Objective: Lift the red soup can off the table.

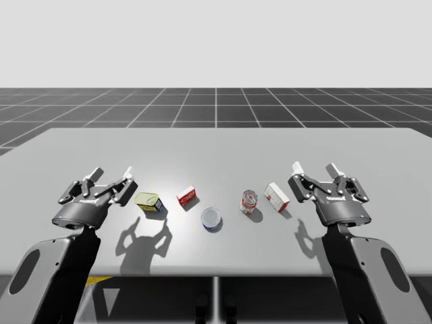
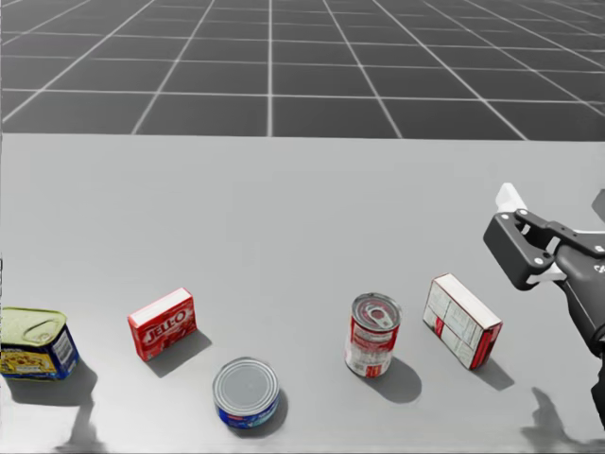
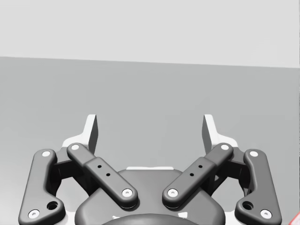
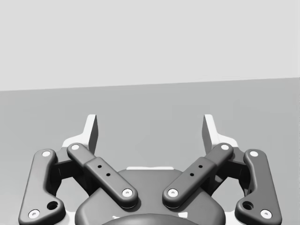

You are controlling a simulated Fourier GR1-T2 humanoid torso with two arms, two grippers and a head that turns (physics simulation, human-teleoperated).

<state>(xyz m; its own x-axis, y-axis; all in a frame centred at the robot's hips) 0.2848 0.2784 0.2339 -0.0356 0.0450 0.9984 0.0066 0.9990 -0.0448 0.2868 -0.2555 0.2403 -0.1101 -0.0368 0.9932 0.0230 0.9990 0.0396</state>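
The red soup can [image 1: 249, 201] [image 2: 374, 336] stands upright on the grey table [image 1: 216, 148], right of the middle, with nothing touching it. My right gripper [image 1: 315, 169] [image 2: 553, 203] hovers open to the can's right, beyond a red and white box. At the far left my left gripper [image 1: 113, 174] is open too. In the left wrist view my left gripper [image 3: 150, 126] has only bare table between its spread fingers. The right wrist view shows my right gripper [image 4: 150, 126] the same way.
A red and white box [image 1: 277, 196] [image 2: 462, 321] sits between the soup can and my right gripper. A blue flat can [image 1: 211, 219] [image 2: 246, 392], a small red box [image 1: 187, 196] [image 2: 163, 324] and a yellow and blue tin [image 1: 148, 202] [image 2: 36, 343] lie to the can's left.
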